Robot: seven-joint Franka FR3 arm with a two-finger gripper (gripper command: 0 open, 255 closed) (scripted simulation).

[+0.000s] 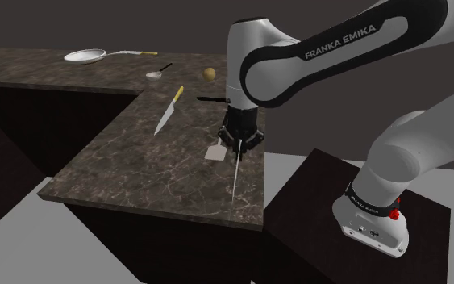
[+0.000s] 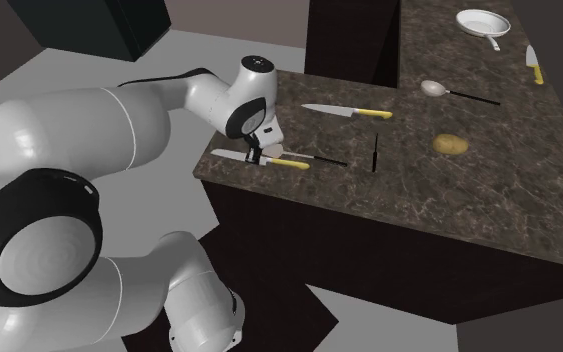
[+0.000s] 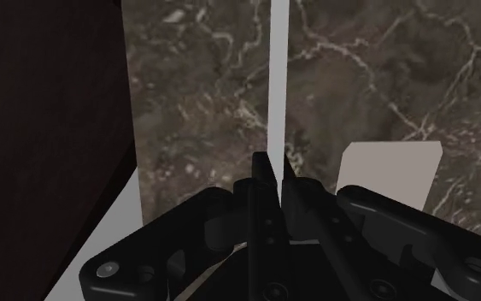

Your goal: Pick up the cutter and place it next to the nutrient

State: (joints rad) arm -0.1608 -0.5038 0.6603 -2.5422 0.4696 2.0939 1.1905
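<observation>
Shoulder view: clamping the knife (image 1: 235, 173) in the gripper (image 1: 239, 144) near the front end of the counter (image 1: 136, 169), about where blade is meeting handle. Pointing the thin pale blade toward the front edge, with the long axis running almost straight out from the fingers. Lifted or resting: unclear. Sitting well apart, farther back along the counter, the potato (image 1: 209, 74), likely calling for a carry that way.

Second exterior view: hanging over the counter's left corner and straddling the knife (image 2: 231, 154). Showing a grey blade toward this view's left and a yellow handle toward its right. Lying far off to the right, the potato (image 2: 451, 144).

Wrist view: clasping the blade (image 3: 278, 85) between both black fingers. Showing as a narrow grey strip running straight ahead over the dark veined counter. Lying just beside the fingers, a pale slab (image 3: 390, 175).
</observation>
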